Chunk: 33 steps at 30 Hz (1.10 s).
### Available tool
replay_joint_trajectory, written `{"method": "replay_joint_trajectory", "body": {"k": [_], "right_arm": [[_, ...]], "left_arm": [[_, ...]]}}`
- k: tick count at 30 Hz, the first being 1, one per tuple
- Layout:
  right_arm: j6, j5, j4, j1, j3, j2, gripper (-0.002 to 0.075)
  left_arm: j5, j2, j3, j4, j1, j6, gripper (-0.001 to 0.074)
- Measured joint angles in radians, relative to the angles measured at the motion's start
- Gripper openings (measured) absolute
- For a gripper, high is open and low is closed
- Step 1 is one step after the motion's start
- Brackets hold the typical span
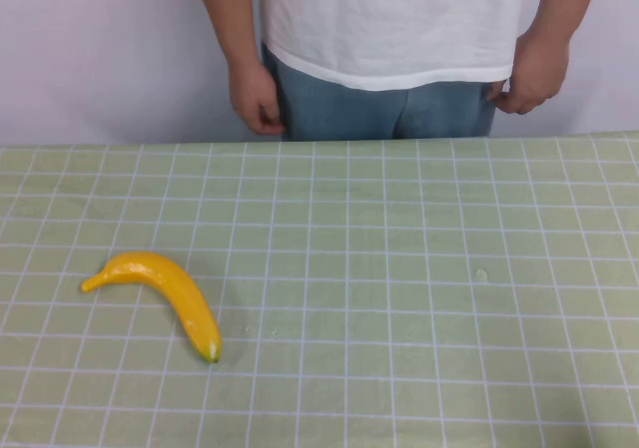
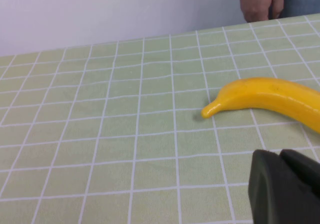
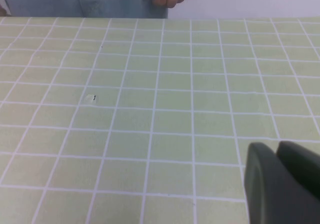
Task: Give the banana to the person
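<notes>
left gripper (image 2: pixel 285 186): only a dark chunk shows in the left wrist view, low over the cloth just short of the banana, its fingers shut on nothing
right gripper (image 3: pixel 282 181): same deal, dark chunk above bare cloth
banana (image 1: pixel 162 293): flat on the table's left side, nothing touching it, dark-green tip toward the robot
person (image 1: pixel 389 39): standing behind the far edge, hands down
tablecloth (image 1: pixel 419 298): pale green, white grid
writing: none readable
</notes>
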Motion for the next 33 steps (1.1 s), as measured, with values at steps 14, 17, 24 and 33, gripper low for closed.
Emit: {"method": "replay_joint_trajectory", "body": {"k": [14,17,24,33], "right_arm": [[0.0,0.0,0.0,0.0,0.0,0.0,-0.0007],[0.0,0.0,0.0,0.0,0.0,0.0,-0.0007],[0.0,0.0,-0.002,0.0,0.0,0.0,-0.0007],[0.0,0.0,-0.002,0.0,0.0,0.0,-0.0007]], "left_arm": [[0.0,0.0,0.0,0.0,0.0,0.0,-0.0004],[0.0,0.0,0.0,0.0,0.0,0.0,-0.0004],[0.0,0.0,0.0,0.0,0.0,0.0,-0.0004],[-0.018,0.0,0.002,0.0,0.0,0.0,-0.0004]]}}
